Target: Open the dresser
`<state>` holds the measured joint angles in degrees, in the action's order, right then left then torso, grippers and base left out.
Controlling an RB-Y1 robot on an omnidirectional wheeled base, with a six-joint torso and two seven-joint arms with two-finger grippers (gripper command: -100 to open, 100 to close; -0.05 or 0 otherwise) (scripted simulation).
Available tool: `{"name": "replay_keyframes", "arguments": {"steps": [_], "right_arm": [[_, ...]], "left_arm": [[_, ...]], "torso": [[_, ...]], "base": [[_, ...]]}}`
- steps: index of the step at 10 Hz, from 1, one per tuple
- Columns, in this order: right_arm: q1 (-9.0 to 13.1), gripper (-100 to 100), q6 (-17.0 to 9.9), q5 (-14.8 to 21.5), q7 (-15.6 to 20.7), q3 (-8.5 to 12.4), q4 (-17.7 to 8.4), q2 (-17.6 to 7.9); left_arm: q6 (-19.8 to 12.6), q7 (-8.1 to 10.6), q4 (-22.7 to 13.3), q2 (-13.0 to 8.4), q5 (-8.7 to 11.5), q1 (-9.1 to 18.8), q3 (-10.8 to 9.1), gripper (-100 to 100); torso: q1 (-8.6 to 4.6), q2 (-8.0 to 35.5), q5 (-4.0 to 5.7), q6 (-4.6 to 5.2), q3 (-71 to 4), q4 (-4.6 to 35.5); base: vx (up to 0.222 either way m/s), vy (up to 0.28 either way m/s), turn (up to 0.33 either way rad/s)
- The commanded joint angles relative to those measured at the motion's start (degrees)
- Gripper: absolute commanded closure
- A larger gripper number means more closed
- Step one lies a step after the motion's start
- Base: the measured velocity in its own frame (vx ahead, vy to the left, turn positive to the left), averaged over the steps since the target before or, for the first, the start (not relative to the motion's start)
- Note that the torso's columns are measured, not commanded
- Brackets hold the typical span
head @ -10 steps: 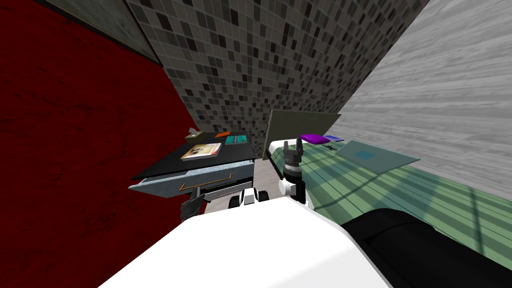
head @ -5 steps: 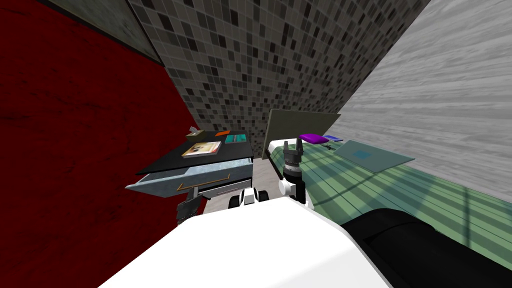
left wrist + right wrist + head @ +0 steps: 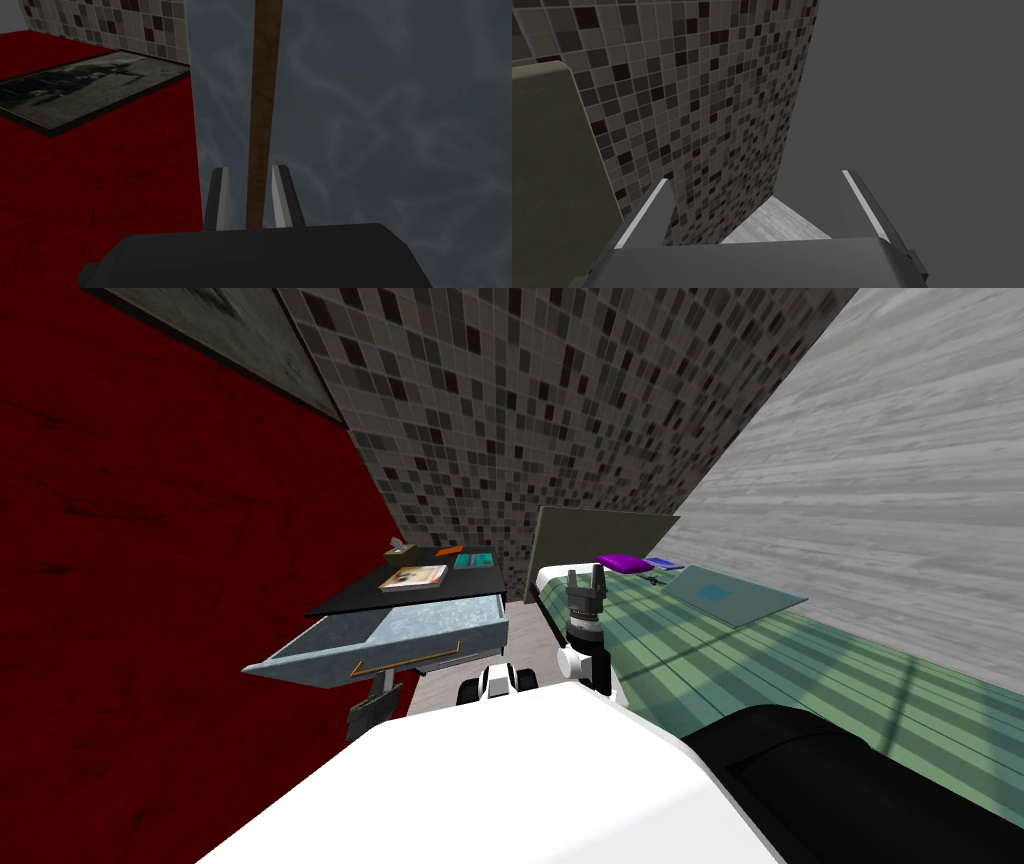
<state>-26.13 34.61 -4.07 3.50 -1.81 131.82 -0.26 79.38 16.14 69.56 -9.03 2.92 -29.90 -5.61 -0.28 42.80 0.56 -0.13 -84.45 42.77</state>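
Observation:
The dresser (image 3: 420,596) has a black top and stands against the red wall. Its top drawer (image 3: 420,628) is pulled well out, and its grey inside shows. A thin brown handle (image 3: 405,658) runs across the drawer front. My left gripper (image 3: 384,683) reaches up to that handle from below. In the left wrist view the handle (image 3: 261,100) passes between the fingers of the left gripper (image 3: 249,170). The fingers stand narrowly open, with a gap on one side. My right gripper (image 3: 586,581) is raised upright over the bed's edge, open and holding nothing (image 3: 757,175).
A book (image 3: 413,578), a tissue box (image 3: 398,550) and a teal item (image 3: 475,560) lie on the dresser top. A bed (image 3: 800,668) with a green striped cover, a headboard (image 3: 600,543) and a purple pillow (image 3: 622,561) is on the right. A tiled wall is behind.
The drawer has slid further out toward me, so its inside now shows. My view has drawn back a little from the dresser. The right arm has not moved.

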Motion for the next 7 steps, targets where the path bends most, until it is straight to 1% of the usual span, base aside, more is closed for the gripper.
{"name": "replay_keyframes", "arguments": {"steps": [1,3,4,6,7], "right_arm": [[-0.01,0,0.00,0.00,0.00,0.00,0.00,0.00],[-0.01,0,0.00,0.00,0.00,0.00,0.00,0.00],[0.00,0,0.00,0.00,0.00,0.00,0.00,0.00],[-0.03,0,0.01,0.00,0.00,0.00,0.01,0.00],[-0.04,0,0.01,0.00,0.00,0.00,0.01,0.00]], "left_arm": [[1.25,0.46,0.62,-0.13,-0.13,-1.49,0.16,100],[2.58,0.88,1.56,-0.34,-0.15,-2.75,0.14,100],[0.76,2.13,3.14,-1.18,0.41,-4.77,-0.18,-100],[0.11,3.58,5.78,-2.24,1.19,-7.02,-0.84,-100],[-0.22,4.31,7.10,-2.77,1.57,-8.14,-1.17,-100]], "torso": [[-0.01,-0.41,-0.04,0.03,-0.23,-0.14],[-0.08,-0.04,-0.08,0.04,-0.02,-0.11],[-0.03,0.03,-0.03,0.02,0.01,-0.04],[0.16,-0.94,-0.46,0.11,-0.40,-0.56],[0.23,-0.96,-0.49,0.17,-0.43,-0.56]], "base": [[-0.106,-0.028,0.031],[-0.167,-0.016,0.047],[-0.031,-0.036,0.019],[0.076,-0.049,0.018],[0.080,-0.046,0.008]]}}
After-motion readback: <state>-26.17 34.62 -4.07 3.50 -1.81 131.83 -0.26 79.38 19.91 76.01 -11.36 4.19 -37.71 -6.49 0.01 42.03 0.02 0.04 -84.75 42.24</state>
